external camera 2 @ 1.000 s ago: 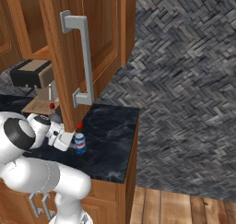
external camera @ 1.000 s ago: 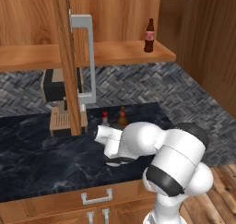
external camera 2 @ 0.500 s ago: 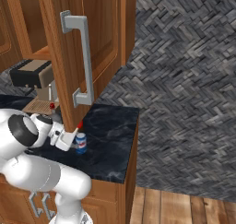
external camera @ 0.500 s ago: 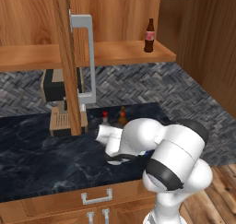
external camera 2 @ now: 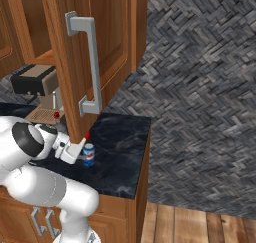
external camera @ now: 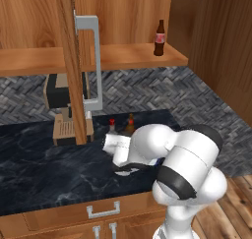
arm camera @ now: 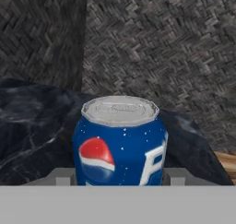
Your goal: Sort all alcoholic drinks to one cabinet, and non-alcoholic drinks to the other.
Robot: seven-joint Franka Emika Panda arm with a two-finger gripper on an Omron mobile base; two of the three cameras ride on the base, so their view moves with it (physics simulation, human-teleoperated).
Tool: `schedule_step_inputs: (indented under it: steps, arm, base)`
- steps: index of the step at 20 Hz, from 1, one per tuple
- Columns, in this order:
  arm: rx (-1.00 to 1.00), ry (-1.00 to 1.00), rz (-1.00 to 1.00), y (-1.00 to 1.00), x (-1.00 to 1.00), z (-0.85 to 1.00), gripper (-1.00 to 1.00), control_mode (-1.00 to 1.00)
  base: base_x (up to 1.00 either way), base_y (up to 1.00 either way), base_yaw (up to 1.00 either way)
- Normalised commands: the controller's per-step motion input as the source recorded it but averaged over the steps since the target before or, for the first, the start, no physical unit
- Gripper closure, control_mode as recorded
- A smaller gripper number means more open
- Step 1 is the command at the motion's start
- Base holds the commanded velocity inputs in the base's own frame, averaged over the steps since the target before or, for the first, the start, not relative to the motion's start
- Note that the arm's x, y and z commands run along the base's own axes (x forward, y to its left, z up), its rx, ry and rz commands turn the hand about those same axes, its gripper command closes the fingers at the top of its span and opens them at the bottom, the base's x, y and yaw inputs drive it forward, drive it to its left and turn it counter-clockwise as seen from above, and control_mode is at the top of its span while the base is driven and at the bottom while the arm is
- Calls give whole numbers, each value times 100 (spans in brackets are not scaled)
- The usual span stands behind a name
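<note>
In the left base view the white arm bends low over the dark marble desk (external camera: 44, 169), its wrist reaching away toward the far right part of the top. Just behind the arm stand a bottle with a red cap (external camera: 112, 125) and a brown beer bottle (external camera: 130, 125), close beside each other; only their upper parts clear the arm. A small dark cola bottle (external camera: 159, 38) stands upright on the open wooden shelf (external camera: 123, 56) above, near its right end. An open cabinet door (external camera: 69, 61) with a grey handle (external camera: 93, 61) hangs in front of a dark coffee machine (external camera: 56, 93) at the back of the desk.

In the right base view the end effector (external camera 2: 82, 154) sits low at the desk, right against a blue soda can (external camera 2: 89, 154) that stands upright on the marble, near the front right corner and below the lower edge of the cabinet door.

In the hand view the can fills the lower middle, silver top up, standing on the marble between the two grey fingertips (arm camera: 177, 176), one at each of its sides. The jaws sit narrowly about the can; whether they press on it I cannot tell.
</note>
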Motion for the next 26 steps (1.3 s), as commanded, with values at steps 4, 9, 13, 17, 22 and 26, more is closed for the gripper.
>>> schedule_step_inputs:
  steps: [4, 9, 13, 17, 22, 26]
  arm:
    - [-1, 0, 0, -3, -26, 18, 100, -100]
    - [0, 0, 0, -1, -43, 57, 100, -100]
    - [0, 0, 3, -1, -33, 71, 100, -100]
    - [0, 0, 7, -5, -26, 65, 100, -100]
    - [0, 0, 12, -2, -23, 60, 100, -100]
    - [0, 0, 17, 0, -23, 53, 100, -100]
  base:
    - [0, 0, 0]
    - [0, 0, 0]
    - [0, 0, 0]
    - [0, 0, 0]
    - [0, 0, 0]
    - [0, 0, 0]
